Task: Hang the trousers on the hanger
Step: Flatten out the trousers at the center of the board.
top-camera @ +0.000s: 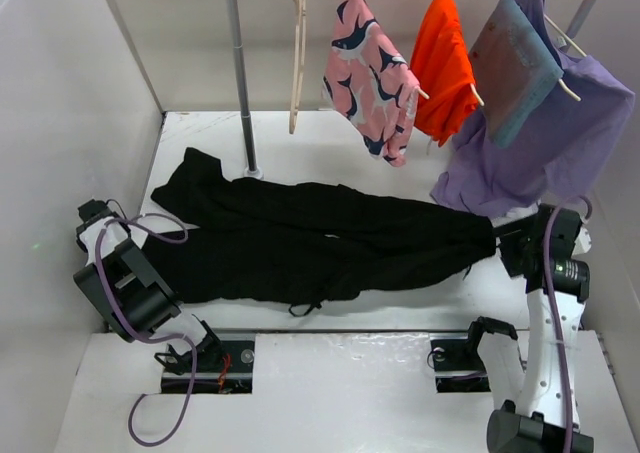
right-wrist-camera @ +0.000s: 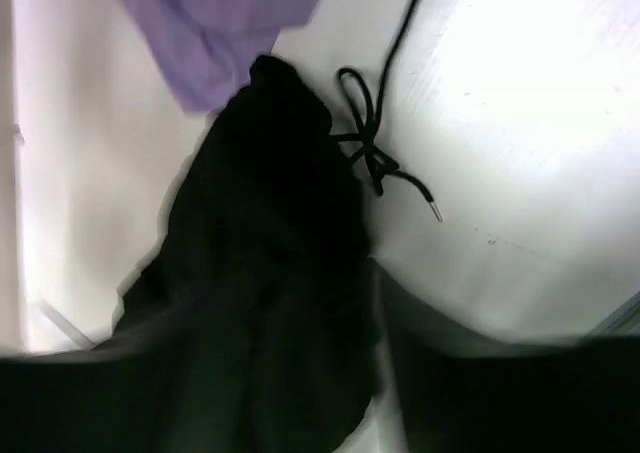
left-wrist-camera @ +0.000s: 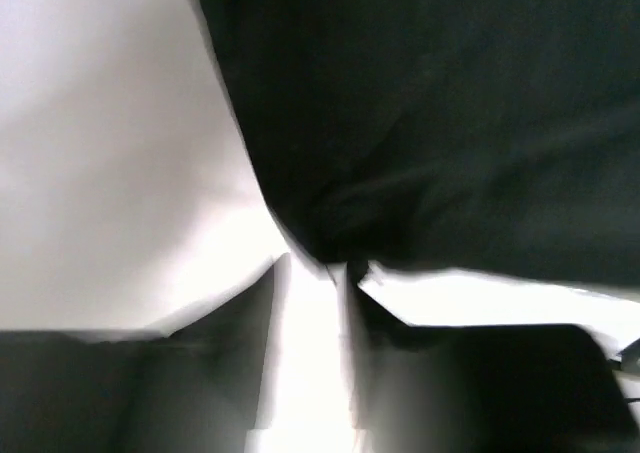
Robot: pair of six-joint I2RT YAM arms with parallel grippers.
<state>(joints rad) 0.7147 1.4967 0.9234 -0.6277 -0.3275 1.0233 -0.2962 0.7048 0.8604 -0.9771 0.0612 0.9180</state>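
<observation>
White table (top-camera: 205, 133) (pale walls (top-camera: 60, 123)) under black trousers (top-camera: 320, 238)

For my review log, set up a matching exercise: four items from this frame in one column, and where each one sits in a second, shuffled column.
Items
1. trousers
2. hanger
3. orange garment
4. purple garment

Places
A. hangs directly right of the pink patterned garment
B. lies spread across the table
C. hangs bare, left of the pink patterned garment
D. hangs farthest right of all the clothes

Pairs: 1-B, 2-C, 3-A, 4-D
</observation>
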